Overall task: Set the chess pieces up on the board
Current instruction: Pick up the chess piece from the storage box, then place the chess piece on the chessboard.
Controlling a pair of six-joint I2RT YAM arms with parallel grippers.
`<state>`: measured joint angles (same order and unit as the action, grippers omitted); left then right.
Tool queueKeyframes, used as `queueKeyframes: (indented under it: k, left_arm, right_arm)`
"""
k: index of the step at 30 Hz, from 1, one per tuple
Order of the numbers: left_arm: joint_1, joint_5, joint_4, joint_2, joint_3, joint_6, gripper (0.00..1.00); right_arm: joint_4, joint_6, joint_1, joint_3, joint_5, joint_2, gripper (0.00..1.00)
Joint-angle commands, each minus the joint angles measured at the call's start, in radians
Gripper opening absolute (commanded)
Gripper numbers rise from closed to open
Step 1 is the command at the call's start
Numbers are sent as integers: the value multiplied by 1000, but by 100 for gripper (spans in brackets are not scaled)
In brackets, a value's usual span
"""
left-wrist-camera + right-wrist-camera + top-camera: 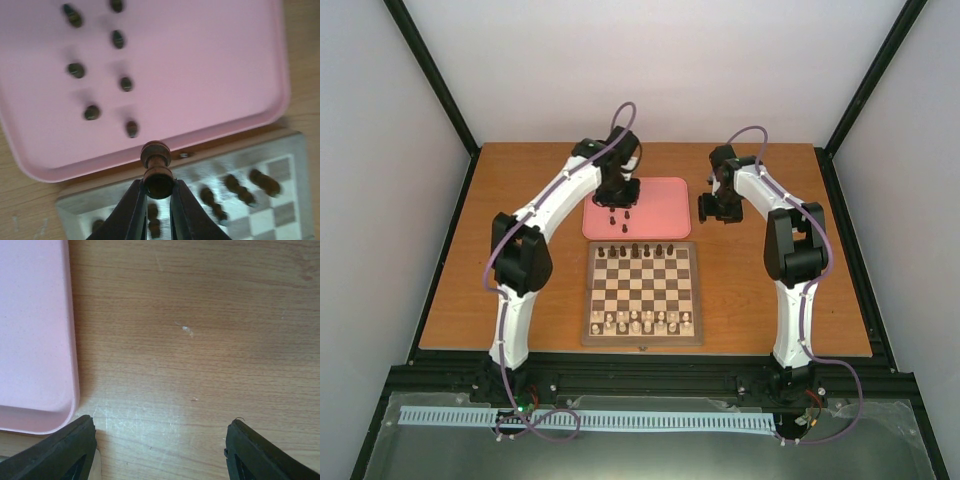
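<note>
Pinched in the left end effector (159,192), a dark chess piece (156,161) hangs over the edge of the pink tray (215,75), beside the board (292,212). Rightward, the right end effector (160,440) stands spread above the wooden surface (200,340).

Matt pink tray (200,60), glossy dark wooden chess piece (157,167), scuffed wood-grain table (200,340)

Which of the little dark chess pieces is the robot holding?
The dark piece pinched in the left gripper. The other dark pieces sit loose on the pink tray or stand on the board, nothing gripping them.
</note>
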<state>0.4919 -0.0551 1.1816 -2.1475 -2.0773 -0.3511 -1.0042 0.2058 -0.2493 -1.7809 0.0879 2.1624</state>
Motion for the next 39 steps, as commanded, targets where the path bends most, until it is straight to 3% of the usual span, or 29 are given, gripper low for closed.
queueKeyframes:
  k: [1,10,18,39]
  left_arm:
    - [100,-30,36,-4,-97,37,9]
    - [269,-72,29,-115,-199,66,9]
    - [346,-65,13,-185,-212,73,10]
    - [366,-9,54,-256,-220,106,11]
  right_arm:
    - [5,7,30,-7,-6,-29,71]
    - [2,7,36,-3,-20,-39,71]
    - [3,6,36,5,-19,-45,71]
    - [17,3,36,32,-5,-51,71]
